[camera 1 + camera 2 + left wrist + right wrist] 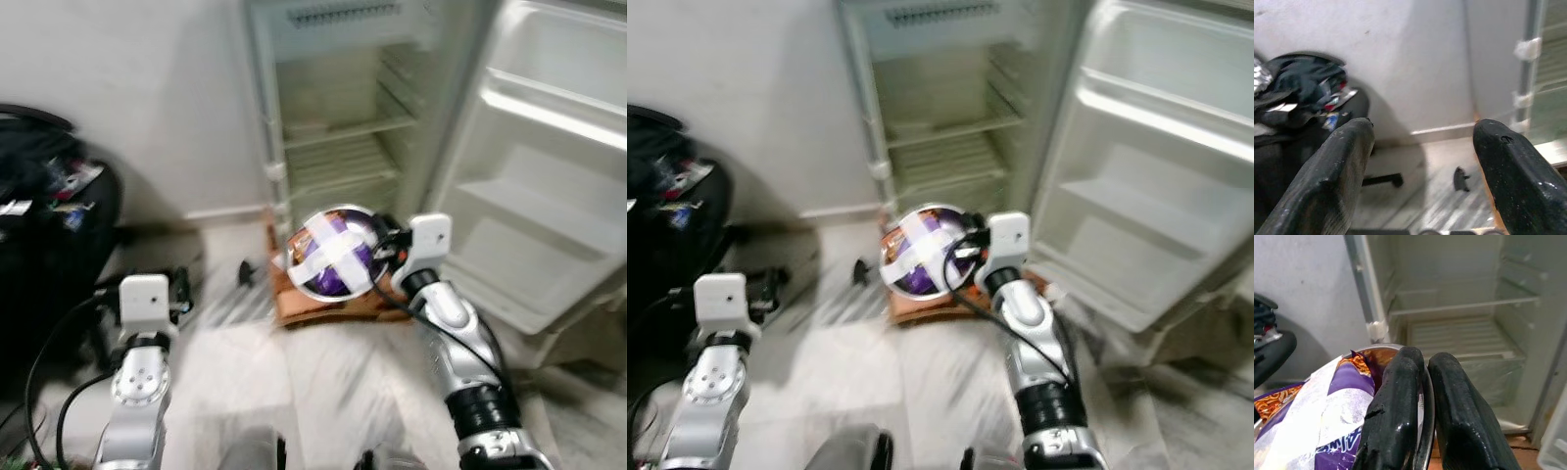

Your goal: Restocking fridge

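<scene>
- Fridge [343, 117] stands open against the wall, its door [549, 176] swung wide to the robot's right; the wire shelves and door racks that can be seen look bare, though the pictures are blurred.
- Right end effector [377, 257] is held out in front of the fridge's lower part, its two black fingers [1400, 401] pressed together on the rim of a round metal bowl [333, 253].
- Bowl carries a purple and orange snack packet [1327, 401] strapped across with white tape; in the head views it hangs above the floor, just short of the fridge opening and not yet inside any compartment.
- Below the bowl, at the fridge's foot, lies a brown wooden board [323, 304] on the pale floor [294, 392].
- Left end effector [1420, 171] hangs low on the robot's left with its fingers spread well apart and nothing between them; it faces the wall, near a black chair [49, 215] heaped with dark clothes.
- Judged from this, the restocking is at an early stage: the door is already open and one item is in hand and brought up to the fridge, but no item appears to sit on a shelf.
- What seems left is to carry the bowl in over a shelf, set it down level, release the rim, and fetch whatever else is to go in.
</scene>
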Controlling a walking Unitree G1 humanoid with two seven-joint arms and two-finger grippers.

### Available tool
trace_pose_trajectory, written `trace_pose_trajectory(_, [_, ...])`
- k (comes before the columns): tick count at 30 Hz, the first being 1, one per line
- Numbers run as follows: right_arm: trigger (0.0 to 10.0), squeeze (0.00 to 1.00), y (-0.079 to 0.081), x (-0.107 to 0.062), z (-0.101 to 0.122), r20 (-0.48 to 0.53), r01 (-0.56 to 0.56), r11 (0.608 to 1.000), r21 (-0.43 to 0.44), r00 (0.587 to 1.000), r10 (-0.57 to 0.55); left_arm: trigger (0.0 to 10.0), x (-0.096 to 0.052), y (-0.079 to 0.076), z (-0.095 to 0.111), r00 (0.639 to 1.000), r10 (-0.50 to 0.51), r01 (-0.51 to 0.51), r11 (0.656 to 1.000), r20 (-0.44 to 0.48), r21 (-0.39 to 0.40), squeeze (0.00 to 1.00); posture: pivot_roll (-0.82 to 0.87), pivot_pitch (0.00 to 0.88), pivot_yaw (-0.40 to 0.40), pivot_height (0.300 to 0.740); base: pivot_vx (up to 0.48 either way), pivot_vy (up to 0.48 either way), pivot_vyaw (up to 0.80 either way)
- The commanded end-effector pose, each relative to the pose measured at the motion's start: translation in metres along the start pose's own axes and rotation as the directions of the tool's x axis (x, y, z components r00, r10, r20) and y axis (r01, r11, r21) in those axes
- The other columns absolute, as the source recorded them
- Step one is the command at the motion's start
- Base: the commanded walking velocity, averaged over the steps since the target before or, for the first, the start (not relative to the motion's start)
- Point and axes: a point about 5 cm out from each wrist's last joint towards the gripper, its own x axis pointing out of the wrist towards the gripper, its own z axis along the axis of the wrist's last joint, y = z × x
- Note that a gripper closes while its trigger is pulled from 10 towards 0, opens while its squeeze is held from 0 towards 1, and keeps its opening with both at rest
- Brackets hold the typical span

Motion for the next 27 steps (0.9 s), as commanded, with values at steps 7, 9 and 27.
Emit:
trace_pose_trajectory(7, [10.0, 0.00, -0.0040, -0.0016, 0.0049, 0.024, 0.019, 1.000, 0.001, 1.000, -0.019, 10.0, -0.0011, -0.0040, 0.0017, 1.000, -0.030, 0.030, 1.000, 0.007, 0.000, 0.00, 0.10, 0.115, -0.028, 0.740, 0.231, 0.000, 0.00])
trace_pose_trajectory(9, [10.0, 0.00, -0.0046, -0.0010, 0.0056, 0.025, 0.023, 1.000, 0.000, 0.999, -0.023, 10.0, -0.0020, -0.0040, 0.0000, 0.999, -0.035, 0.035, 0.999, 0.001, 0.005, 0.00, 0.10, 0.116, -0.029, 0.740, 0.476, 0.000, 0.00])
trace_pose_trajectory(27, [10.0, 0.00, -0.0050, 0.0023, 0.0077, 0.031, 0.034, 0.999, -0.001, 0.999, -0.034, 10.0, -0.0011, -0.0058, -0.0013, 0.999, -0.047, 0.047, 0.999, -0.015, 0.009, 0.00, 0.10, 0.120, -0.027, 0.740, 0.477, 0.000, 0.00])
